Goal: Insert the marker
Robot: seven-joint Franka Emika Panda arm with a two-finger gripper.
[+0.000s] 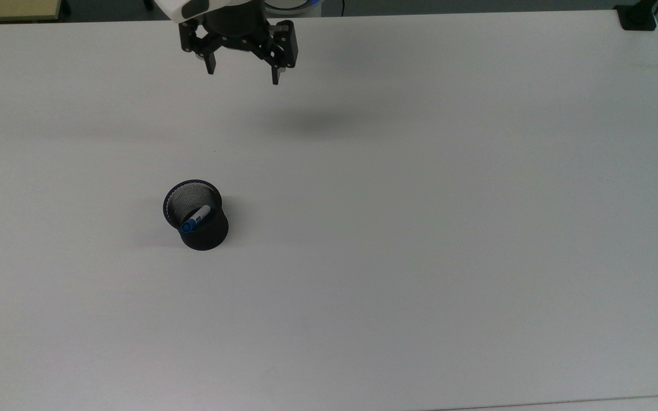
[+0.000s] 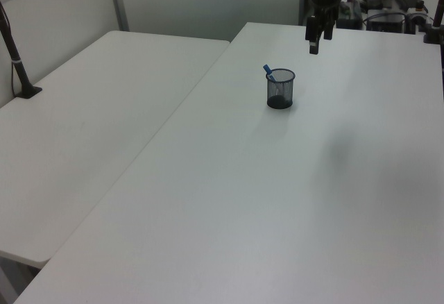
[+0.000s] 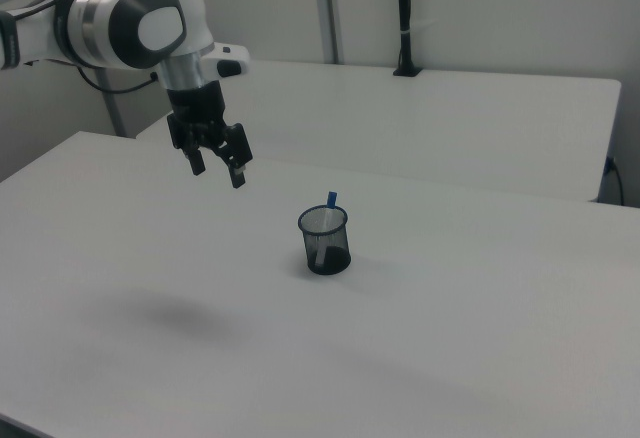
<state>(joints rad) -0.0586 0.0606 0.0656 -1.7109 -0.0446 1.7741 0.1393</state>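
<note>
One marker (image 1: 195,219) leans inside the mesh cup (image 1: 197,224) on the bench (image 1: 420,228). Well apart from the cup, the gripper (image 1: 241,75) hangs released and grasps nothing.

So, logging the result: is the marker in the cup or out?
In. The marker leans inside the mesh cup, blue end poking above the rim; the open gripper hangs away from it.

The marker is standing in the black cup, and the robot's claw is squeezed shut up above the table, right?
Not quite. The marker does stand in the black cup, but the claw is open, fingers apart and holding nothing, as the top view shows. It hangs above the table.
</note>
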